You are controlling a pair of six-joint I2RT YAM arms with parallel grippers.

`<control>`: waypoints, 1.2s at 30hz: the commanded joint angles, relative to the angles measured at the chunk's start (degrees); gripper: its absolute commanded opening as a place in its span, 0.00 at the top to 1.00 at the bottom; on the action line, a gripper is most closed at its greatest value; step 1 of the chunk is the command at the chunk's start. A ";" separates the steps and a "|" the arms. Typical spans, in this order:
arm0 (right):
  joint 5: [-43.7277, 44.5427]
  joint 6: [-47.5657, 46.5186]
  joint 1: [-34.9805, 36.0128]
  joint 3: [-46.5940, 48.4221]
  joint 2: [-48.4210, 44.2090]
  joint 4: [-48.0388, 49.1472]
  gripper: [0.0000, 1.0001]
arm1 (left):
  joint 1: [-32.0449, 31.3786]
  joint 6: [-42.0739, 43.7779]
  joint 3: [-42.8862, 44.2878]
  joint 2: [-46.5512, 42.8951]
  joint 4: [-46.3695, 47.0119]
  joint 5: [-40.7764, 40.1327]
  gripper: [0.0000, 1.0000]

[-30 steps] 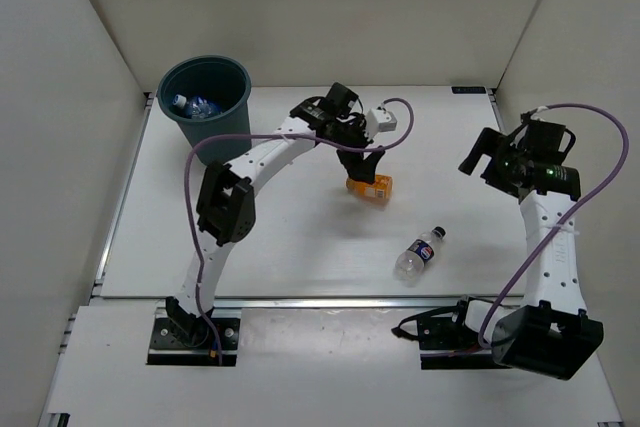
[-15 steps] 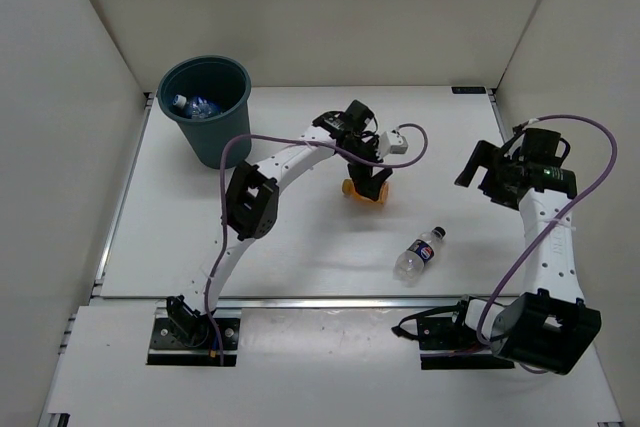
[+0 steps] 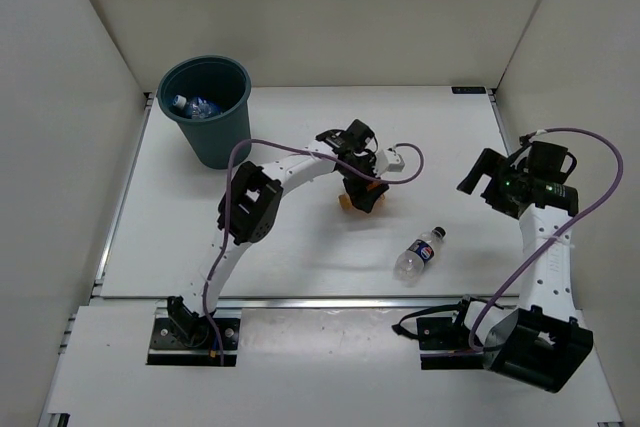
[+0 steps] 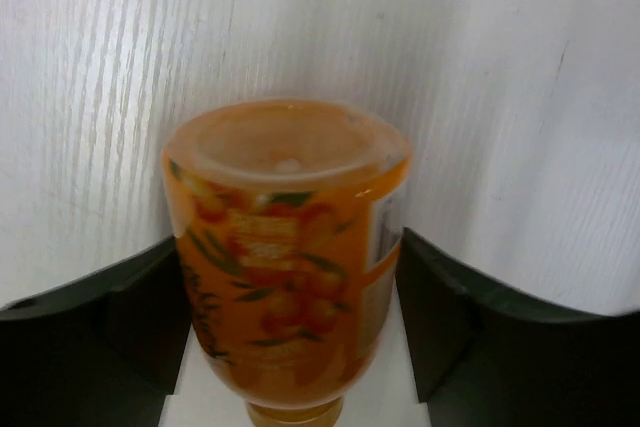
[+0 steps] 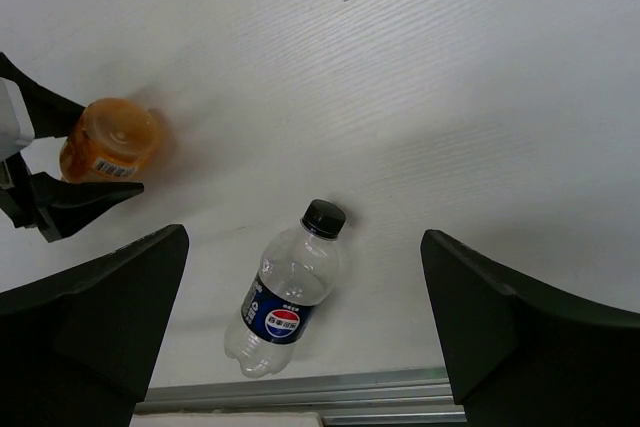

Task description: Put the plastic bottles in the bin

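Landmark: the bin [image 3: 207, 112], a dark teal bucket standing upright on the white table [image 3: 290, 237].
Bin contents: a clear bottle with a blue label [image 3: 196, 105] lies inside.
Orange bottle [image 4: 285, 257]: right of the bin and somewhat nearer the arm bases. It sits between the fingers of the left gripper [image 4: 292, 322].
Orange bottle, axis: runs along the fingers, with the flat base pointing away from the wrist and the neck toward it.
Left gripper, state: narrowed onto the orange bottle, with a finger against each side of the label.
Dark-cap bottle [image 3: 419, 252]: lies on its side, farther right of the bin than the orange bottle, and nearer the bases.
Dark-cap bottle, axis: diagonal in the top view, with the cap pointing away from the bases and to the right.
Right gripper [image 3: 480, 173]: spread wide and holding nothing, raised above the table, apart from the dark-cap bottle on the side away from the bin.
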 commanded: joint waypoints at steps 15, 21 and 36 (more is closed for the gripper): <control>-1.02 1.08 -0.47 -2.93 -6.43 3.56 0.00 | 9.70 -26.80 -16.11 -34.60 22.73 -18.90 0.42; 0.65 1.61 -0.38 -4.86 -8.19 3.12 0.01 | 22.18 -36.11 -18.92 -46.32 27.38 -39.71 0.36; 12.70 17.77 13.41 -16.02 -12.93 -7.51 0.01 | 31.42 -34.72 -6.18 -31.12 20.88 -63.93 0.16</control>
